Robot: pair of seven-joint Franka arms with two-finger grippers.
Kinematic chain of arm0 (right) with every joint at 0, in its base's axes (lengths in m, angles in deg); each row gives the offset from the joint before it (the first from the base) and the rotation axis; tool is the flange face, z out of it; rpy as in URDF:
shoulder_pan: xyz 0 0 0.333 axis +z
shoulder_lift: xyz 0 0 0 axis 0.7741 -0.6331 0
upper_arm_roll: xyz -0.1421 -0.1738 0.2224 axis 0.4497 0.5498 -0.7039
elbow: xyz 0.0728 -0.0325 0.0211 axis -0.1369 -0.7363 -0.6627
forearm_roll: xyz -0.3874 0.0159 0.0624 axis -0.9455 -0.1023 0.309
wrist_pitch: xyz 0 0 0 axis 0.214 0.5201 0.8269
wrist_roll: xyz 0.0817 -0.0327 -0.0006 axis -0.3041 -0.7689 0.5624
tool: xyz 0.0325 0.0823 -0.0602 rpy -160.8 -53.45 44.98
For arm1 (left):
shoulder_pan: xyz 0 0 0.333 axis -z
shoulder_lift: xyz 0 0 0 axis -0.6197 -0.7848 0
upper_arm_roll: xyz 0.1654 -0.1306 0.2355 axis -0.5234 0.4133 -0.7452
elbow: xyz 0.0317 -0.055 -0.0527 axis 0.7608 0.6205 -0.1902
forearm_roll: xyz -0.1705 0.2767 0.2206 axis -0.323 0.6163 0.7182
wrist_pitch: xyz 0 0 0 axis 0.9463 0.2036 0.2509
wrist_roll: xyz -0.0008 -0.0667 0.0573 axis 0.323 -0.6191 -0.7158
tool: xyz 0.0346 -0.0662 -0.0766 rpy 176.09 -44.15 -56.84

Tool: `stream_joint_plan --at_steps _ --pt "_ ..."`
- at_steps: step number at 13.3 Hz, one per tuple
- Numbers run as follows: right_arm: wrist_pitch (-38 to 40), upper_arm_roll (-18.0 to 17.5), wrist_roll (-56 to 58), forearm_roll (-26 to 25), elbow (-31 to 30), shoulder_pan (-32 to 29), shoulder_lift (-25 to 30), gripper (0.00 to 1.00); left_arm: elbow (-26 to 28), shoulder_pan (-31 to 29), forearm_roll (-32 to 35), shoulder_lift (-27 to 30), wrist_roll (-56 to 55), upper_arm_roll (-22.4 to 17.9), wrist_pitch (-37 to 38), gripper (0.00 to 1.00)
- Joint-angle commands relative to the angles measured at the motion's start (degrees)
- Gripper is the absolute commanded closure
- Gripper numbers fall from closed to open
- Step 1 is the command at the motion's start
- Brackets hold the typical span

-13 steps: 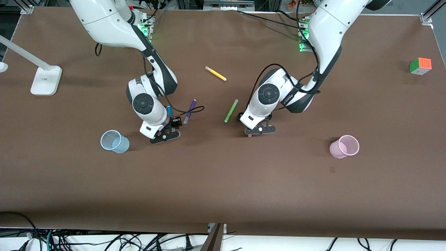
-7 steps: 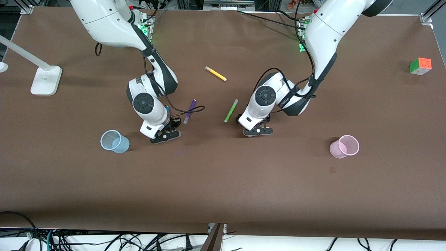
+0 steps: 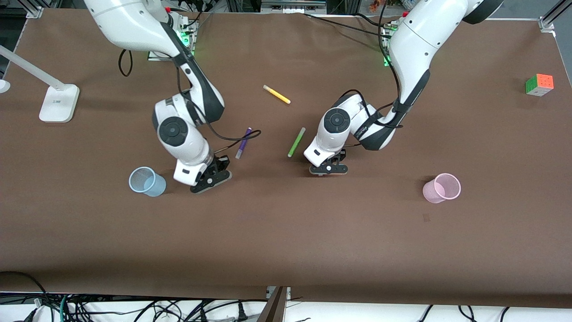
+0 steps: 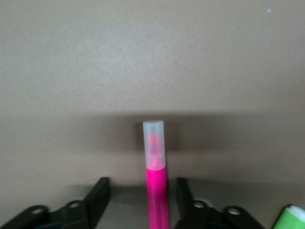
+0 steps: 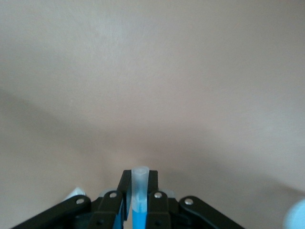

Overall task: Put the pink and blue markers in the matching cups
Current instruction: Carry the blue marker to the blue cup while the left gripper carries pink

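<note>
My right gripper (image 3: 210,179) is shut on the blue marker (image 5: 139,210), whose pale end sticks out past the fingertips (image 5: 125,183). It hangs over the table beside the light blue cup (image 3: 145,181). The arm hides the blue marker in the front view. My left gripper (image 3: 328,170) is low over the table and open. The pink marker (image 4: 156,181) lies between its fingers (image 4: 99,193), closer to one of them, and is hidden in the front view. The light pink cup (image 3: 442,188) stands toward the left arm's end.
A purple marker (image 3: 243,142), a lime-green marker (image 3: 296,142) and a yellow marker (image 3: 276,94) lie between the arms. The green one's tip shows in the left wrist view (image 4: 288,217). A colour cube (image 3: 539,84) and a lamp base (image 3: 59,103) sit near the table's ends.
My right gripper has moved toward the blue cup, and the blue marker no longer shows on the table beside it. My left gripper has shifted slightly toward the right arm's end.
</note>
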State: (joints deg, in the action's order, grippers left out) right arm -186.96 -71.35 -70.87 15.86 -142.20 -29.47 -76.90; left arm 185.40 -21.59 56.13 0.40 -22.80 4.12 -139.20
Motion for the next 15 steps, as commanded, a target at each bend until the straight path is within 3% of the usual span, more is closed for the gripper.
stream_joint_plan --at_steps 1,3,7,11,15 --pt "10.1 -0.4 11.4 0.0 8.8 -4.2 -0.1 0.9 -0.5 0.0 2.0 -0.4 -0.9 -0.4 -0.1 1.0" --pt "10.4 -0.6 22.5 3.6 9.5 -7.3 0.1 0.9 -0.5 -0.4 2.0 -0.3 -1.0 -0.3 0.1 1.0" --pt "10.1 -0.4 50.0 17.2 9.5 -13.3 0.0 0.9 -0.6 -2.4 1.7 2.7 -0.2 -0.1 2.1 1.0" --pt "10.7 -0.4 61.0 23.1 9.4 -16.0 0.2 0.9 -3.0 -4.9 -1.1 8.0 4.1 0.9 13.3 1.0" --pt "15.2 -0.4 75.0 32.7 9.2 -20.3 0.2 0.9 -12.6 -10.4 -10.7 10.7 13.6 1.6 28.7 1.0"
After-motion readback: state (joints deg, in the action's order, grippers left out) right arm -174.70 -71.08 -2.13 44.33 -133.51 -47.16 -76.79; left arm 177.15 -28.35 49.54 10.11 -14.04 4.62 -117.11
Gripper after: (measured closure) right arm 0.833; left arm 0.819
